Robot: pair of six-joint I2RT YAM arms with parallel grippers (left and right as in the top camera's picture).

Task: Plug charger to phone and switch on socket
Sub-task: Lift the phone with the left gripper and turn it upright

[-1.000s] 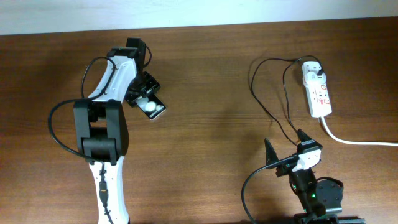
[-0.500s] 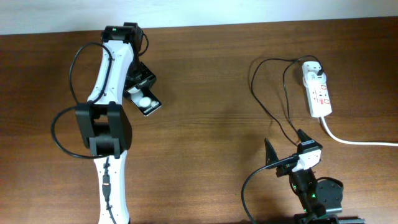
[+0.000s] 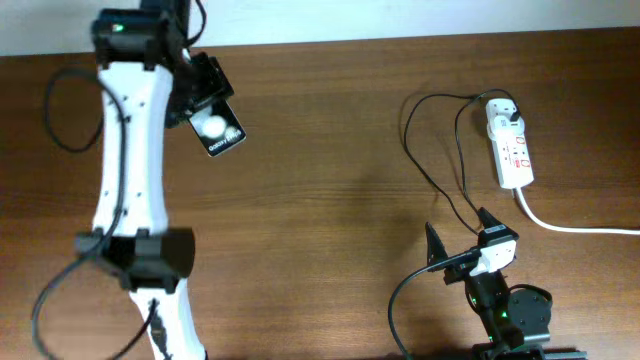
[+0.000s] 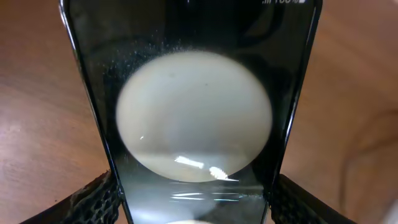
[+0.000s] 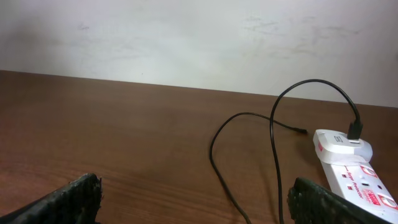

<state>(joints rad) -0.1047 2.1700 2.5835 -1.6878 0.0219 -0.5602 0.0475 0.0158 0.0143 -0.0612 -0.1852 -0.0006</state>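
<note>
Gripping the phone (image 3: 212,128) across its width, the left gripper (image 4: 194,206) is closed on it, with one padded finger (image 4: 93,198) on each long edge of the glossy glass. The phone is above the far left of the surface (image 3: 330,200), well apart from everything else. It is lifted, not resting. I judge it rigid, light and slick, with a glass face and thin smooth edges. A pinch across the width looks like the sound hold, and the face should be spared hard contact. Its port end needs to be left free for the connector.

The charger (image 3: 408,140) is the opposite sort: a thin, limp black cable looping on the surface, likely to bend rather than push. It is best taken just behind the small stiff tip (image 5: 303,130). Its other end meets the adapter (image 5: 342,143), seated in the socket (image 3: 512,150) at the far right. The right gripper (image 3: 457,250) stands wide open and empty, near the front edge below the cable loops.
</note>
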